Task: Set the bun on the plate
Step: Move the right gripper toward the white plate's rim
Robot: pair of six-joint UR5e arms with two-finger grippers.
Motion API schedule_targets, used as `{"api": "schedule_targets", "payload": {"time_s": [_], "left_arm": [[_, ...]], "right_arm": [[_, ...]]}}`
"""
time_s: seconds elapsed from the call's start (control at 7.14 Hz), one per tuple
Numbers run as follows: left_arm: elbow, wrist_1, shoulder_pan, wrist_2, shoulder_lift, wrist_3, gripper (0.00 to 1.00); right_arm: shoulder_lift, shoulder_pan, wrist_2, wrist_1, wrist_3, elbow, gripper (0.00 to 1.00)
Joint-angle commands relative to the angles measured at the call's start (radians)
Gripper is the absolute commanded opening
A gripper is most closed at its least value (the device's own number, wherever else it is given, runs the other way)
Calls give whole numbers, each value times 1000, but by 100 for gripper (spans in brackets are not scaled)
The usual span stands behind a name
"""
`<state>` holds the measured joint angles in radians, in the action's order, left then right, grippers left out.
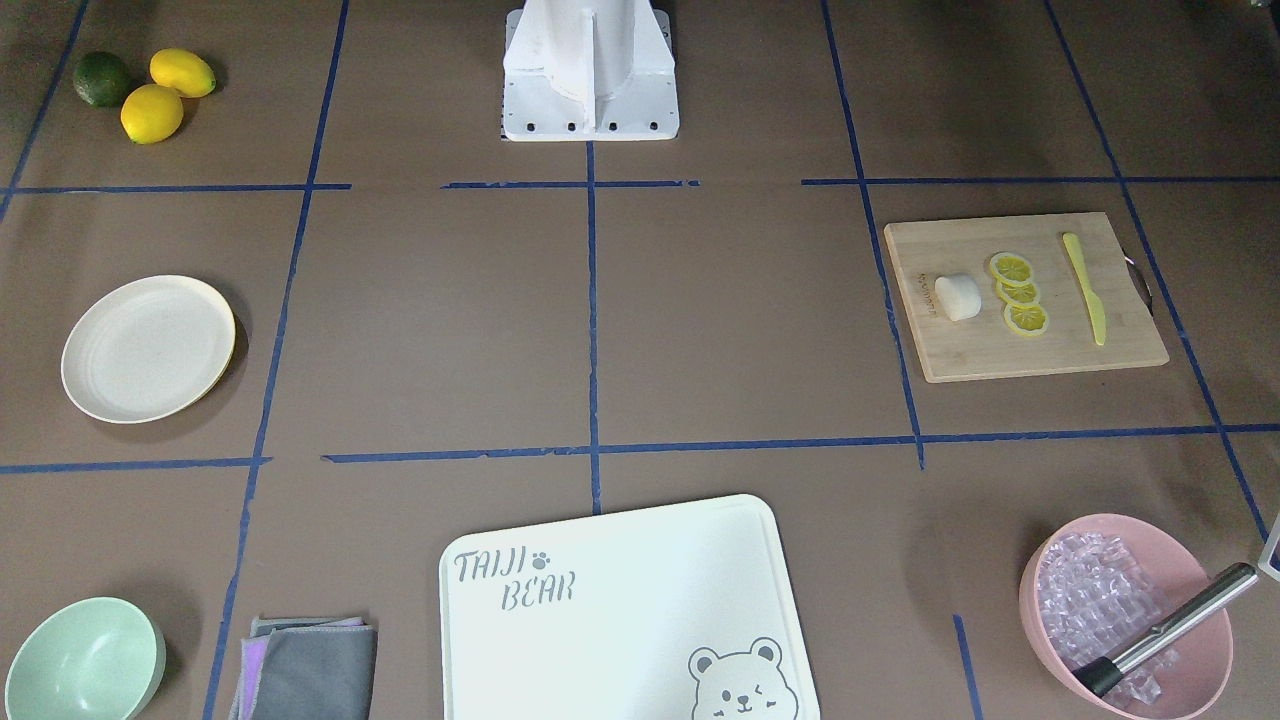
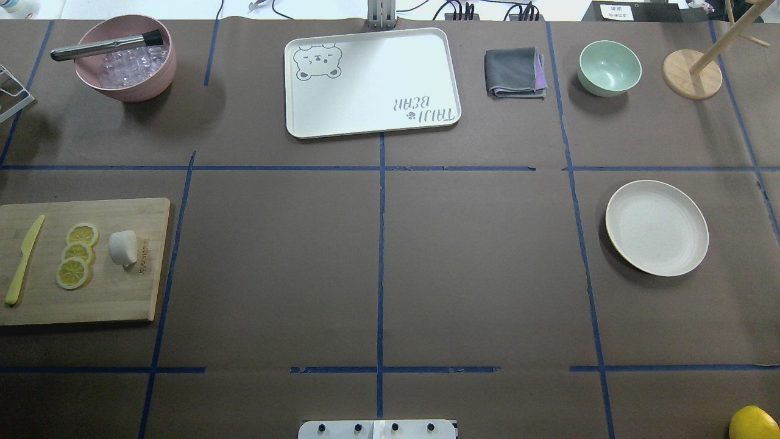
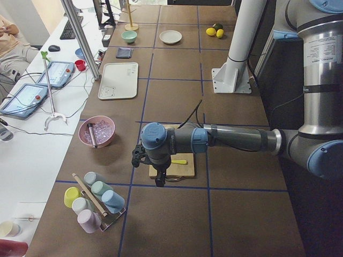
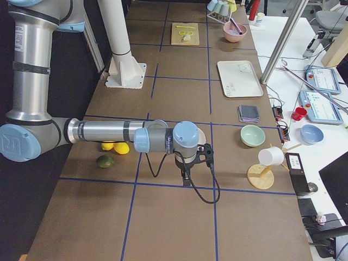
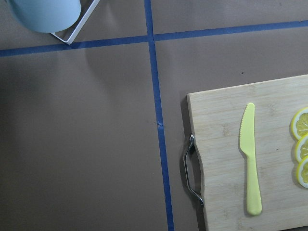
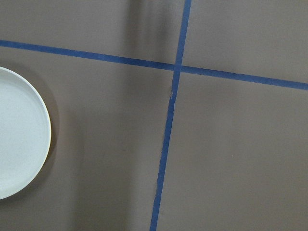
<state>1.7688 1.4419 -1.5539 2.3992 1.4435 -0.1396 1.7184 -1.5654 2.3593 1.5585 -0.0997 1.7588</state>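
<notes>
The bun (image 1: 958, 297) (image 2: 122, 247), a small white lump, lies on a wooden cutting board (image 1: 1025, 350) (image 2: 109, 299) beside three lemon slices (image 2: 76, 255). The cream plate (image 1: 148, 348) (image 2: 657, 227) sits bare on the opposite side of the table. My left gripper (image 3: 159, 181) hangs over the board's handle end; it is open. My right gripper (image 4: 186, 179) hangs beside the plate, and it is open too. The right wrist view catches the plate's edge (image 6: 19, 132). The bun is out of the left wrist view.
A yellow knife (image 5: 250, 163) lies on the board. Along the far edge stand a pink bowl of ice (image 2: 125, 58), a white bear-printed board (image 2: 365, 91), a folded cloth (image 2: 515, 73), a green bowl (image 2: 609, 67) and a mug tree (image 2: 691, 73). Lemons and a lime (image 1: 150, 85) sit near the robot's base.
</notes>
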Motion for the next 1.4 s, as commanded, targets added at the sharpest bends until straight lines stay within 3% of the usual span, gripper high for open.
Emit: {"api": "schedule_targets", "payload": {"time_s": [0.0, 0.28, 0.56, 0.98, 1.26], "left_arm": [[-9, 2, 2, -2, 3, 0, 100], [-9, 2, 2, 3, 1, 0, 100], [-5, 2, 2, 5, 1, 0, 100], [-3, 2, 2, 5, 1, 0, 100], [-5, 2, 2, 5, 1, 0, 100]], "right_arm": [[0, 1, 0, 0, 0, 1, 100], [-22, 60, 11, -6, 84, -1, 99], [-31, 196, 14, -249, 377, -27, 100], [-55, 382, -20, -706, 729, -224, 100], [-65, 491, -87, -753, 827, -228, 99]]}}
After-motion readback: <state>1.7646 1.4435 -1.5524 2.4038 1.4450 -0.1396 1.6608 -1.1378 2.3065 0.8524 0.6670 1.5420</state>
